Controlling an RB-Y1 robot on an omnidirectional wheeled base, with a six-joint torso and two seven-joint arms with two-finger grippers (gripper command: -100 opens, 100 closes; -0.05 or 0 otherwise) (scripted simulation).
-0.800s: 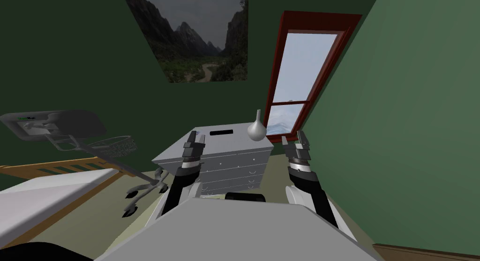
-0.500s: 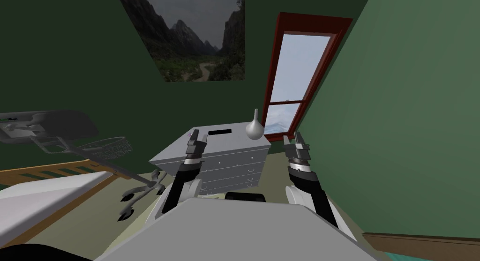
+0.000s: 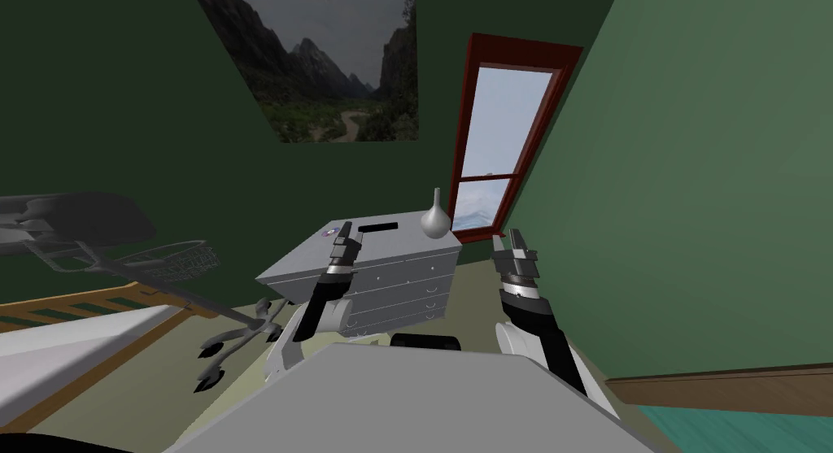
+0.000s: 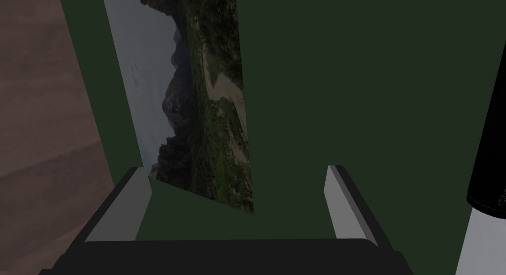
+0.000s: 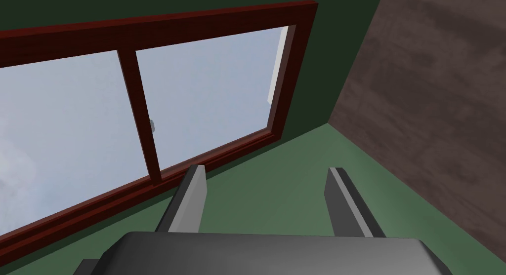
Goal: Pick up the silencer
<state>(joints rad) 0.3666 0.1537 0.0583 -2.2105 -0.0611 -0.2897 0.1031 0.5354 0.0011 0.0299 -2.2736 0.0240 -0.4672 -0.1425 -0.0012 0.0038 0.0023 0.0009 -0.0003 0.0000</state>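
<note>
The silencer [image 3: 378, 227], a black bar, lies flat on the grey dresser [image 3: 313, 261], near its back edge, with a pale vase [image 3: 435, 219] at the back right corner. The left gripper [image 3: 345, 231] hovers over the dresser's left part, near the silencer, fingers wide apart and empty. The right gripper [image 3: 510, 243], beyond the dresser's right edge, is also spread and holds nothing.

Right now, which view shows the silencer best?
The head view: the silencer lies as a dark bar on the dresser top, between the left gripper and a grey vase. Both wrist cameras aim upward, away from the dresser, so they add nothing on it.
</note>
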